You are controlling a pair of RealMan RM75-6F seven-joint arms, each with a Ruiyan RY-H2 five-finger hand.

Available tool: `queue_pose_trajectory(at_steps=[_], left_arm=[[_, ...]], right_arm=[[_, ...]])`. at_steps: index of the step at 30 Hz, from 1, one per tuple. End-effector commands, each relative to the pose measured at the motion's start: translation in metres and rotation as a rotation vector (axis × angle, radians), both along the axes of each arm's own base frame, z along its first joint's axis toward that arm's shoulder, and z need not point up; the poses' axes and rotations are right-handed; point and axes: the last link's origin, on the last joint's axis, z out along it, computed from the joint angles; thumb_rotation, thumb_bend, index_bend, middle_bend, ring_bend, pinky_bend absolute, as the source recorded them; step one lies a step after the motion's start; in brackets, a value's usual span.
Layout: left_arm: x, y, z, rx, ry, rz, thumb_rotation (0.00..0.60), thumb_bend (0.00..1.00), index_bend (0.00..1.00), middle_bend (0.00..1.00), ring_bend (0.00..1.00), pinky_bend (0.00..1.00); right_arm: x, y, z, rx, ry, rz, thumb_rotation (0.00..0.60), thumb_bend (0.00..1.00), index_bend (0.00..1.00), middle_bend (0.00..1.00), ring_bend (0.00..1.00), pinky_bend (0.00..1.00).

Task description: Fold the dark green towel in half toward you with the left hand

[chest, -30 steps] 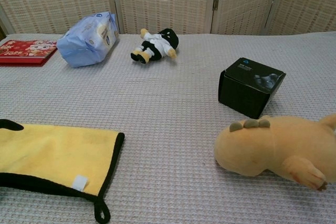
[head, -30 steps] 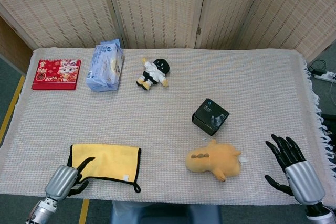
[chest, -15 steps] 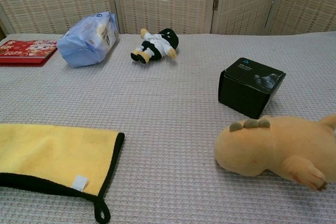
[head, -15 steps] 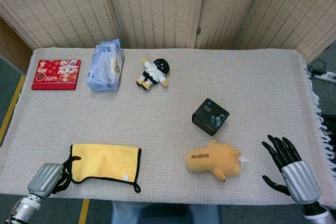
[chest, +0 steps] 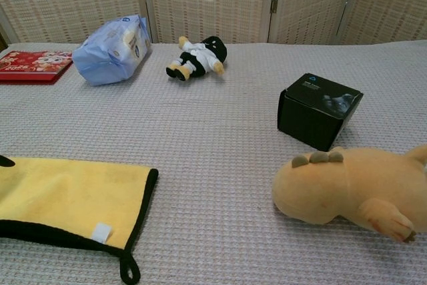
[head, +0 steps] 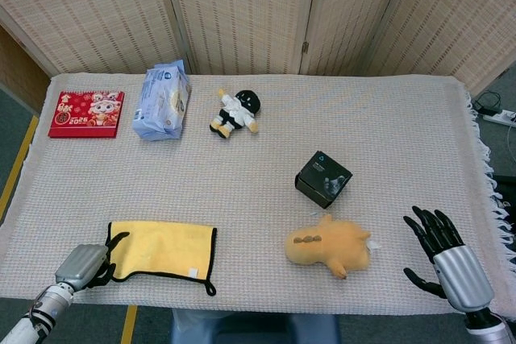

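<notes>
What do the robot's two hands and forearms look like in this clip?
Both match: the left hand and the right hand have slim black fingers on a rounded silver-grey metallic wrist casing. A ringed silver joint sits behind the left casing. A thin dark cable is visible on the left forearm.

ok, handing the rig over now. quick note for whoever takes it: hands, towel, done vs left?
Left hand: at the towel's left edge near the table's front; fingertips reach the dark border, grip not clear from either view.
Right hand: open, fingers spread, over the front right of the table, holding nothing.
Towel: flat at front left, yellow face up with dark trim, hanging loop at its near right corner. It looks already folded once; not certain.
Left: confirm the fold, then clear the left hand.
</notes>
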Motion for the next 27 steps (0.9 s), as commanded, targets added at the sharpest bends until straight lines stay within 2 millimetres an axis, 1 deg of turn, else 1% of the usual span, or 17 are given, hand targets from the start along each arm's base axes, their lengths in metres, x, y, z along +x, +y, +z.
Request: queue_pose_trajectory(at_steps=[1,7,14,20,27], left_arm=[[-0.008,0.003,0.000,-0.008,0.023,0.023,0.600,0.66,0.09,1.00,1.00,1.00],[-0.017,0.000,0.000,-0.006,0.039,0.040,0.600,0.66,0.11,1.00,1.00,1.00],[-0.024,-0.001,-0.004,-0.024,0.053,0.053,0.600,0.66,0.12,1.00,1.00,1.00],[-0.029,0.002,-0.005,-0.028,0.058,0.065,0.600,0.66,0.13,1.00,1.00,1.00],[-0.037,0.007,-0.004,0.004,0.129,0.035,0.600,0.66,0.14,1.00,1.00,1.00]], right_arm=[[0.000,-0.001,0.000,-0.002,0.000,-0.002,0.600,0.27,0.00,0.00,0.00,0.00],[-0.001,-0.003,-0.002,0.004,0.004,-0.010,0.600,0.27,0.00,0.00,0.00,0.00],[-0.001,-0.004,-0.003,0.005,0.003,-0.012,0.600,0.27,0.00,0.00,0.00,0.00],[-0.001,-0.004,-0.003,0.003,0.006,-0.014,0.600,0.27,0.00,0.00,0.00,0.00],[-0.002,-0.005,-0.003,0.002,0.005,-0.017,0.600,0.27,0.00,0.00,0.00,0.00]])
